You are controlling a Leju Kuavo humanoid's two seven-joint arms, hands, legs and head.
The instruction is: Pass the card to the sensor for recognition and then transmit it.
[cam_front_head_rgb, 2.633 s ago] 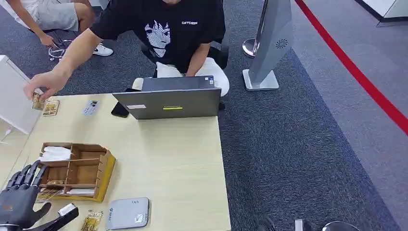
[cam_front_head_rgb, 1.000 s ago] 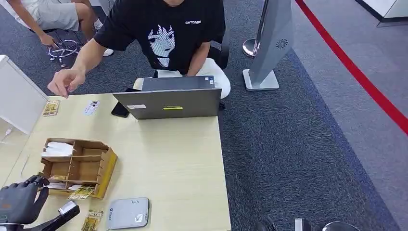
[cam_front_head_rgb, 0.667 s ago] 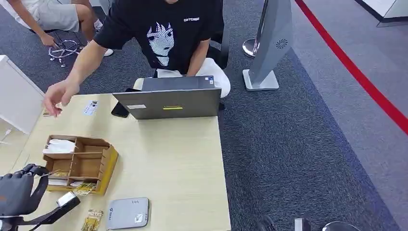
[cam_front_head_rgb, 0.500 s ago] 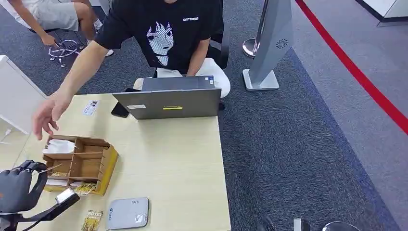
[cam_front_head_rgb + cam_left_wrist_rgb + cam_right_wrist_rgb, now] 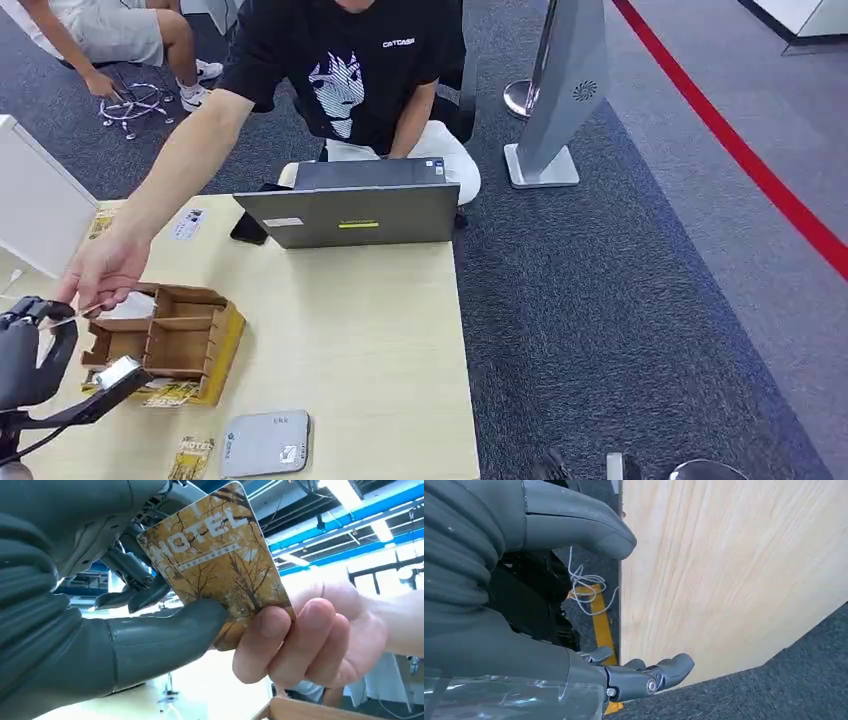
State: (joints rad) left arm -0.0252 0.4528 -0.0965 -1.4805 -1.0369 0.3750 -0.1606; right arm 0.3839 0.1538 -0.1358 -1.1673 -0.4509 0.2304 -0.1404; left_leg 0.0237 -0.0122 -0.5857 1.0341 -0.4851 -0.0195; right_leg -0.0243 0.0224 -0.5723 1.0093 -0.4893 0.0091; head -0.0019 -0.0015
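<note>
The card (image 5: 220,575) reads "HOTEL" in pale capitals across a golden-brown picture of bare trees, with a line of smaller print under it too fine to read; it is a flat glossy rectangle with rounded corners. The left hand (image 5: 125,630) holds it, the thick grey thumb pressed on its face and the darker fingers behind it, while a person's hand (image 5: 305,640) pinches the card's far corner from the other side, so both grip it at once. In the head view this meeting takes place at the left edge of the table (image 5: 350,340), just beside a wooden organizer box (image 5: 165,340) with open compartments, some holding white slips and more brown cards. The table is pale wood-grain laminate. Near its front edge lies a flat grey card reader (image 5: 265,443) with rounded corners, and just beside it another golden card (image 5: 191,458) lying flat. A grey laptop (image 5: 350,212) stands open at the far side, its lid bearing a white sticker and a yellow one, with a dark phone (image 5: 247,228) next to it. The person wears a black T-shirt (image 5: 345,60) with a white face graphic and small lettering too small to read. The right hand (image 5: 624,675) hangs beside the table's edge above dark carpet, fingers loosely apart and holding nothing.
</note>
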